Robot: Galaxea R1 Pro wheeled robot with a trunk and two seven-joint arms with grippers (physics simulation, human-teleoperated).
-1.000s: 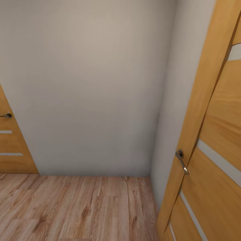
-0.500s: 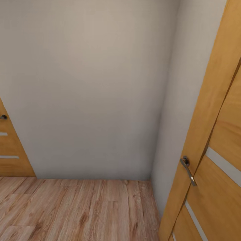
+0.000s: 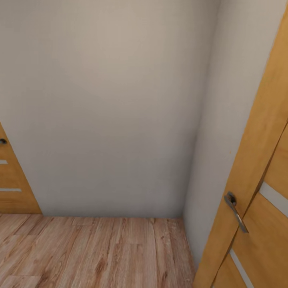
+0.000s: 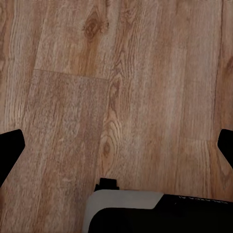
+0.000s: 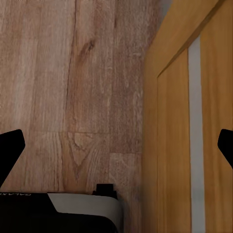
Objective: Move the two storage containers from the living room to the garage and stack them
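The two storage containers are out of view, and so are the garage and its grey floor. I face a corner of plain beige walls over light wood plank flooring. In the left wrist view my left gripper hangs open above the planks, its dark fingertips far apart with nothing between them. My right gripper is open too, over the planks beside a door panel.
A wooden door with a metal lever handle stands close at the right; the right wrist view shows its panel next to the gripper. Another wooden door sits at the left edge. The walls meet at a corner ahead.
The whole head view has shifted: the right door and its handle slid right and down, the left door slid further off the left edge. The camera moved; nothing in the room did.
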